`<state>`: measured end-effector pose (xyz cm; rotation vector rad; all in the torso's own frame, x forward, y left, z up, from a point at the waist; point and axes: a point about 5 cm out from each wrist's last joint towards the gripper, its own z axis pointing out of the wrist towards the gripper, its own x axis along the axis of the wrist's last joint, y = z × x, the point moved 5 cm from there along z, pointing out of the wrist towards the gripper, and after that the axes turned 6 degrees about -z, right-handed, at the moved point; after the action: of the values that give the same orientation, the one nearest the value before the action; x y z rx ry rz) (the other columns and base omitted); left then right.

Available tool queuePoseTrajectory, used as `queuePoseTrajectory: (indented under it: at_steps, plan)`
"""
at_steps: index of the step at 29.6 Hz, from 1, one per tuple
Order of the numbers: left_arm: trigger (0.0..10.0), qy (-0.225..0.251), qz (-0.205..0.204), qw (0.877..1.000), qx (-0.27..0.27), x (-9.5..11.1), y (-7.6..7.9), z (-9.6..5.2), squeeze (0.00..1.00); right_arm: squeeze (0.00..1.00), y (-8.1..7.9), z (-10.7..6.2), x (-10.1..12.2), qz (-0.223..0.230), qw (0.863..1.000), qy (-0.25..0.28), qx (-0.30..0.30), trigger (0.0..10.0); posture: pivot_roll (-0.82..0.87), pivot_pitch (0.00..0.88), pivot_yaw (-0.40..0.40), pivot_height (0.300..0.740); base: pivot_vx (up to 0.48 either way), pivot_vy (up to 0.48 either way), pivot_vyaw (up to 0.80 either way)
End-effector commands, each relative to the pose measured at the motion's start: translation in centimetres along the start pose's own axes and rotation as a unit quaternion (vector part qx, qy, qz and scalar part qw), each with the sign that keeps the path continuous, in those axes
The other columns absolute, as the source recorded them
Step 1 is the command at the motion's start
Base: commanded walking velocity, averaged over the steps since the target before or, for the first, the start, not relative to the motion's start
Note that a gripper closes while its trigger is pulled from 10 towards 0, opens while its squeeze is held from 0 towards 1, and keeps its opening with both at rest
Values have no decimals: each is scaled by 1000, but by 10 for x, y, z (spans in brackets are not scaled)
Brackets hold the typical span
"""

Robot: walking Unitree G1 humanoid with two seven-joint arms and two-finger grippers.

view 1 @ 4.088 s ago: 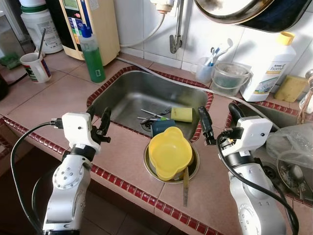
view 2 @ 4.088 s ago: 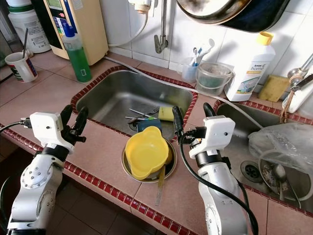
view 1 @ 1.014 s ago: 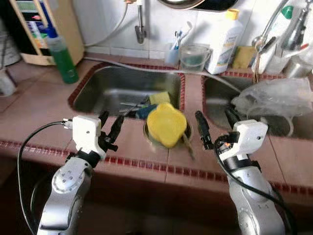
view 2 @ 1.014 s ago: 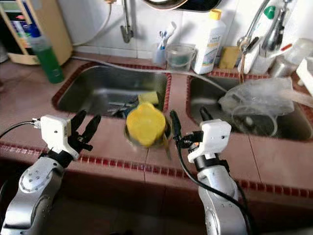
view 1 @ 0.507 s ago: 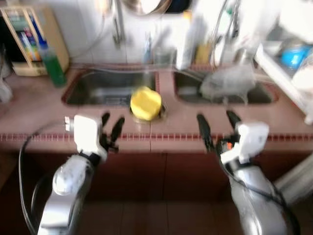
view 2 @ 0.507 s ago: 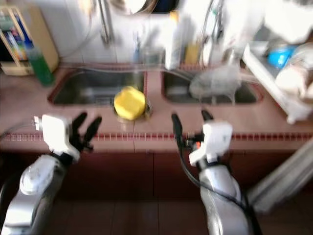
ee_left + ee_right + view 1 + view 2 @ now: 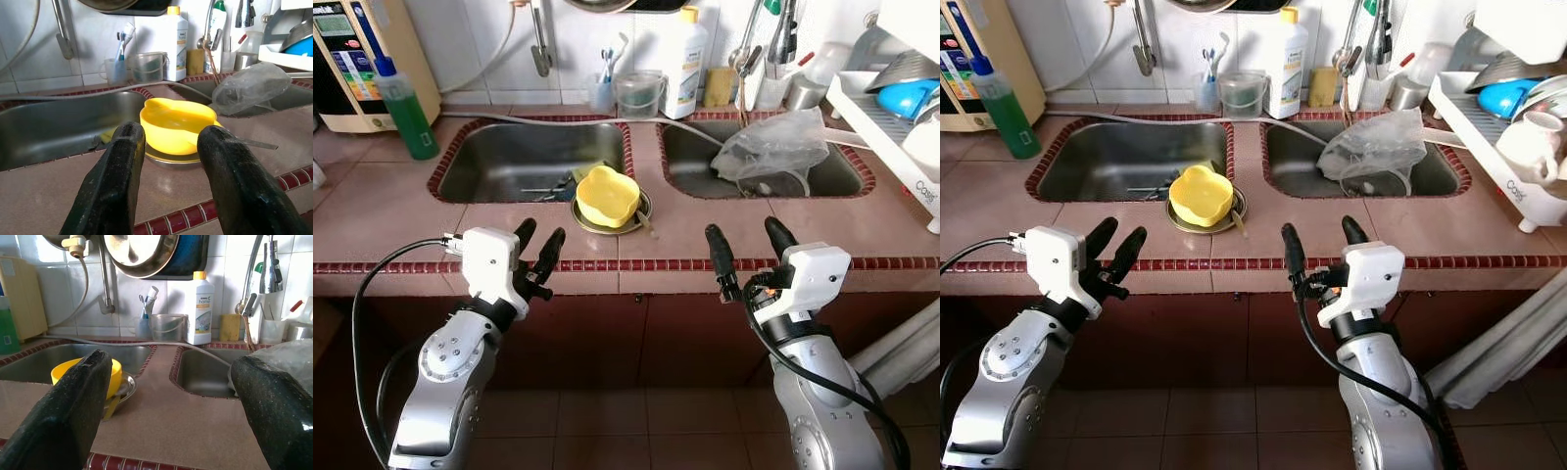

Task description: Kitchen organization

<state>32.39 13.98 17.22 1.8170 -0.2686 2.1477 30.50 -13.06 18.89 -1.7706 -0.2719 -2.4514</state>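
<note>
Both grippers hang in front of the tiled counter's near edge, holding nothing.

The left gripper has its fingers a little apart; the right gripper has its fingers spread wide. Past them, on the counter strip between the near edge and the left sink, a yellow bowl sits on a metal plate, with what looks like a utensil leaning beside it. In the right sink lies a clear plastic bag. A white detergent bottle and a green soap bottle stand along the counter's far edge.
</note>
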Motion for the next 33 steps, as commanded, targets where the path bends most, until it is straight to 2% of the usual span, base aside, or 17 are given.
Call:
queuePoseTrajectory:
  at_steps: [1,33]
  plan:
    - [10000,1,3,1000,-2,2,0,1,0,0,0,1,2,-1,1000,3,3,10000,-54,63,21,740,270,0,0]
    - [10000,-1,-6,1000,-1,1,0,0,0,0,0,-1,1,-1,1000,-1,4,10000,-56,73,23,740,338,0,0]
